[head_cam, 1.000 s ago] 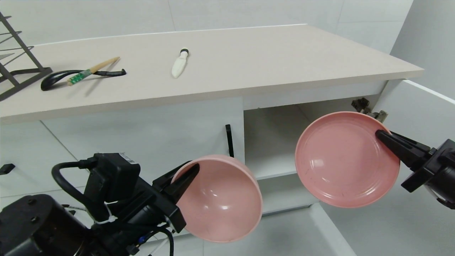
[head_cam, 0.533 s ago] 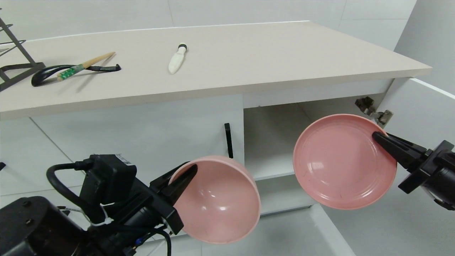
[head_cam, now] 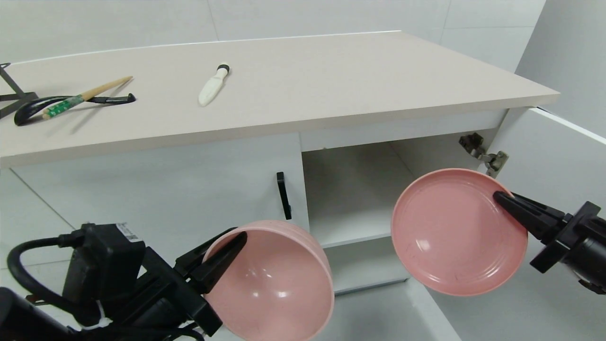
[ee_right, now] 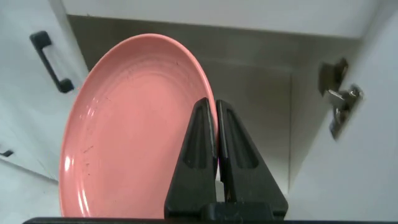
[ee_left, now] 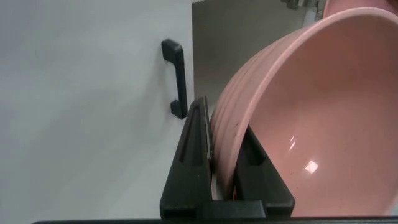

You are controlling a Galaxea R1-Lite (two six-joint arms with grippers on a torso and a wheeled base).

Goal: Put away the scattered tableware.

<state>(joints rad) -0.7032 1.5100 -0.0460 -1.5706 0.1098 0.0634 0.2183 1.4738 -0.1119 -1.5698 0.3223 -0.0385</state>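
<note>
My left gripper [head_cam: 232, 244] is shut on the rim of a pink bowl [head_cam: 277, 289], held low in front of the closed cabinet door; the bowl [ee_left: 311, 118] is pinched between the fingers [ee_left: 196, 143] in the left wrist view. At the right, my right gripper [head_cam: 502, 198] is shut on the edge of a pink plate [head_cam: 454, 232], held on edge before the open cabinet [head_cam: 355, 189]. The right wrist view has the plate [ee_right: 130, 124] clamped at its rim. On the countertop [head_cam: 331, 80] lie a white knife [head_cam: 212, 85], a black ladle [head_cam: 33, 105] and a wooden utensil [head_cam: 85, 95].
The open cabinet door [head_cam: 558, 156] stands at the right, with hinges [head_cam: 483, 151] beside the plate. A black handle [head_cam: 282, 195] is on the closed door. A dark rack's foot [head_cam: 12, 92] shows at the counter's far left. The cabinet shelf [head_cam: 355, 227] lies bare.
The whole head view has shifted, so the camera moved. Both grippers keep their hold; the plate and bowl sit a little lower against the cabinet opening.
</note>
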